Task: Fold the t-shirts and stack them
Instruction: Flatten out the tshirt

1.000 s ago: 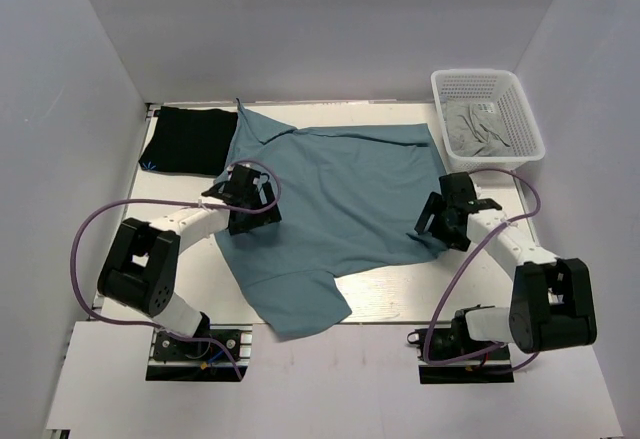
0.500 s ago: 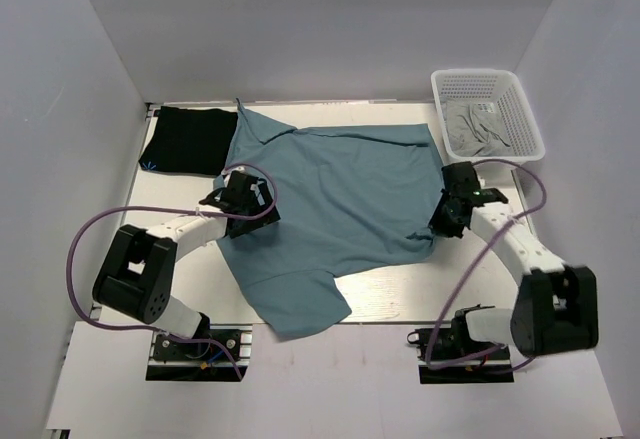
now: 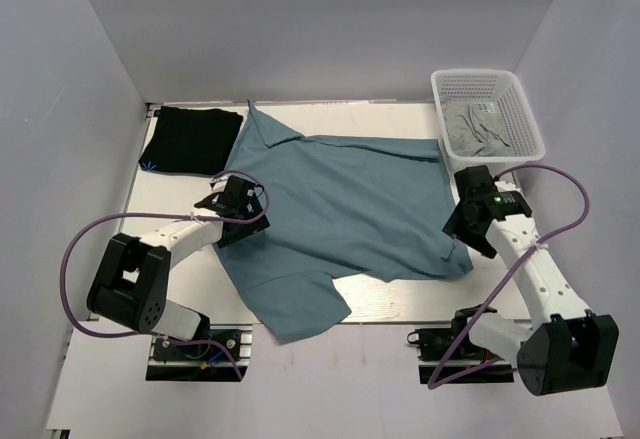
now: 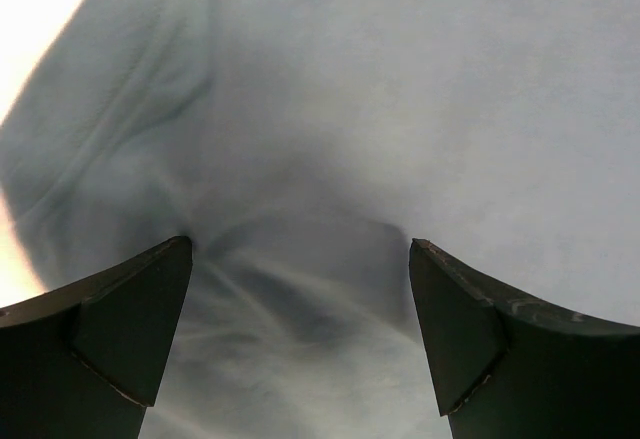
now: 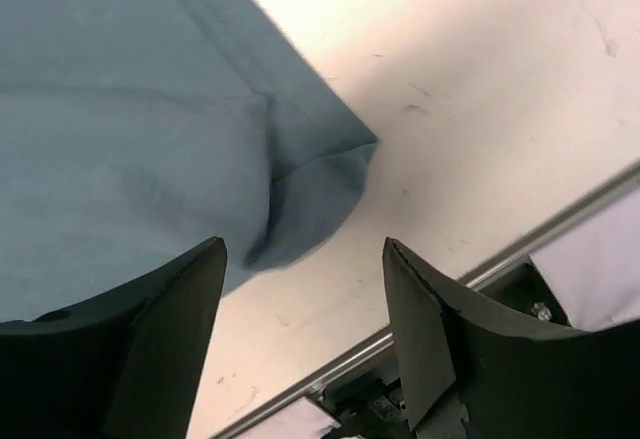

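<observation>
The teal-blue t-shirt [image 3: 350, 199] lies spread across the middle of the table, one sleeve hanging toward the near edge. The black t-shirt [image 3: 190, 139] sits folded at the far left, partly under the teal collar. My left gripper [image 3: 230, 201] stands on the teal shirt's left side. In the left wrist view it [image 4: 300, 247] is open, wide fingers pressed onto wrinkled cloth [image 4: 330, 109], nothing pinched. My right gripper [image 3: 466, 229] hovers over the shirt's near right corner. It [image 5: 303, 244] is open, that corner [image 5: 310, 189] lying loose below.
A white basket [image 3: 520, 109] holding grey cloth [image 3: 475, 129] stands at the far right corner. The table's metal edge rail [image 5: 340, 354] runs just beyond the right gripper. White walls enclose the table on three sides.
The right gripper closed on the shirt's right edge, pulled it rightward and nearer, then let go and rose. The teal shirt's right side slid right. The left gripper stayed open on the cloth.
</observation>
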`<state>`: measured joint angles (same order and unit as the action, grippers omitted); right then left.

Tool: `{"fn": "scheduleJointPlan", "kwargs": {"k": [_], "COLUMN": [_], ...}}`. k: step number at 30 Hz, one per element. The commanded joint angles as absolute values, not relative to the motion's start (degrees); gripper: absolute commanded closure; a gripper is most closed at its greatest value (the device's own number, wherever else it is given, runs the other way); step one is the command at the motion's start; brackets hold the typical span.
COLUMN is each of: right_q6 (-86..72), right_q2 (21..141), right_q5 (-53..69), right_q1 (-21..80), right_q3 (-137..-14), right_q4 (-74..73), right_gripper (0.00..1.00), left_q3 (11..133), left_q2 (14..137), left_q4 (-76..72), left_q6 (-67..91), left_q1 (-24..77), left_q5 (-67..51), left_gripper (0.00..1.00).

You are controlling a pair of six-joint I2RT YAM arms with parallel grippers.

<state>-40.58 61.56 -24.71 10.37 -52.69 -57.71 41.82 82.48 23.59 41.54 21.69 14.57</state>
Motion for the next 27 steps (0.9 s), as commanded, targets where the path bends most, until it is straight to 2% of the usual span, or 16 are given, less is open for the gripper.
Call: {"fn": "scheduleJointPlan", "kwargs": {"k": [1,7,13,18,21,22,23,24,27], "right_q6": [-43.59,-38.24,-27.95,-27.34,-25.75,-25.4,-25.57,-25.75,-27.95], "right_q2": [63.01,62.32,67.39,79.96,87.79,89.46,94.43,96.05,102.82], "right_q5": [-33.22,-29.72,-16.55,-16.79,-17.84,-18.28,-17.76,-18.01,-20.29], "right_q1": [10.02,10.28,10.11,10.28,10.37,10.37,10.28,10.2,10.2], "right_q3": [-53.61,-50.81,-45.62,-50.52,-54.38,-55.27,-55.89,-58.42,-61.95], "right_q4": [-62.84,-55.21,-30.34,-23.83,-20.66,-20.31,-20.13,-20.21,-23.02], "right_gripper": [0.22,0.14,0.13,0.19,0.28,0.36,0.5,0.56,0.46], "left_q3": [42.18,44.29,49.12,54.31,55.46,55.46,55.46,55.98,56.69], "left_q2": [79.98,81.12,84.19,85.61,86.22,86.74,87.71,88.32,91.14], "left_q4": [27.77,28.39,29.97,31.2,29.72,27.27,26.46,26.46,25.22], "left_q6": [43.68,43.68,42.54,41.66,40.61,40.61,39.65,39.64,38.5], "left_q1": [20.92,20.92,21.53,20.92,20.92,20.92,20.92,20.92,20.92], "left_q5": [18.36,19.16,19.24,20.57,20.57,20.57,20.04,20.04,21.61], "left_gripper": [0.0,0.0,0.0,0.0,0.0,0.0,0.0,0.0,0.0]}}
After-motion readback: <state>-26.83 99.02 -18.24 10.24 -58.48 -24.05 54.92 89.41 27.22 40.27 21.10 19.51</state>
